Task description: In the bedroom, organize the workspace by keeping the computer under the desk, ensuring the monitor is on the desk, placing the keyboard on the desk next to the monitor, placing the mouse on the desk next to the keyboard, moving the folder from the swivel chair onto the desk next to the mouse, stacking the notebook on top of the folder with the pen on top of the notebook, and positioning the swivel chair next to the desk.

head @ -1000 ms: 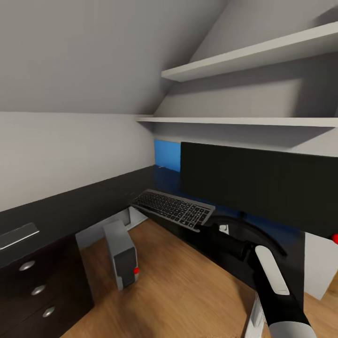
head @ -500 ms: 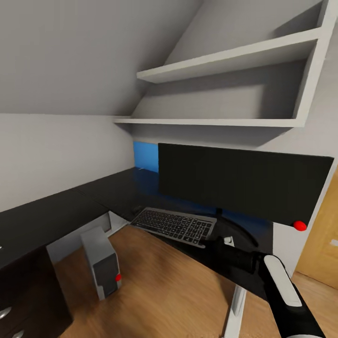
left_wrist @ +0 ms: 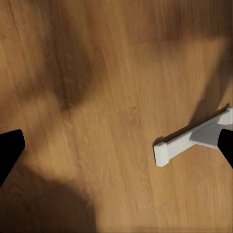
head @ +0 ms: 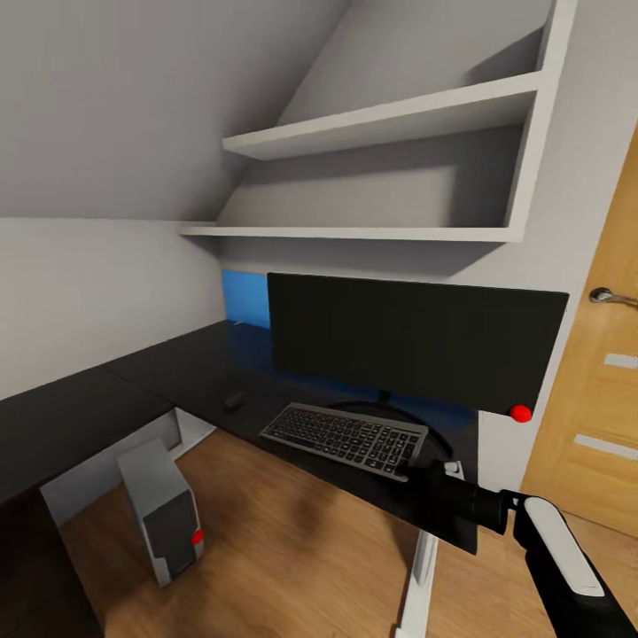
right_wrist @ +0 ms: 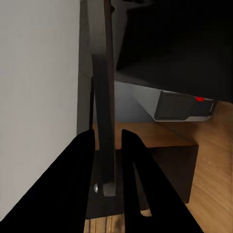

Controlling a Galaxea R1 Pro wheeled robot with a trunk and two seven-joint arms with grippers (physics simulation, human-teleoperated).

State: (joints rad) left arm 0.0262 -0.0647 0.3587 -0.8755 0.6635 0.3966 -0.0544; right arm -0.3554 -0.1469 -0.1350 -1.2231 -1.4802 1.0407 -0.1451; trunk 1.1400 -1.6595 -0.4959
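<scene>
sloped grey ceiling (head: pixel 133 97) over white shelves (head: pixel 381 120); light wood floor (head: pixel 292 567); oak door (head: pixel 602 399) with frosted strips at right.

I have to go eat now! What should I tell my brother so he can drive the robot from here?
Left gripper: open, holding nothing, over the floor.
Right gripper: shut on the keyboard, at its right end.
Done: monitor on the desk, keyboard lying in front of it, computer on the floor by the desk corner.
Mouse: on the desk, apart from the keyboard.
Left, as far as I can tell: release keyboard, bring mouse beside it, then folder, notebook, pen, chair.
</scene>
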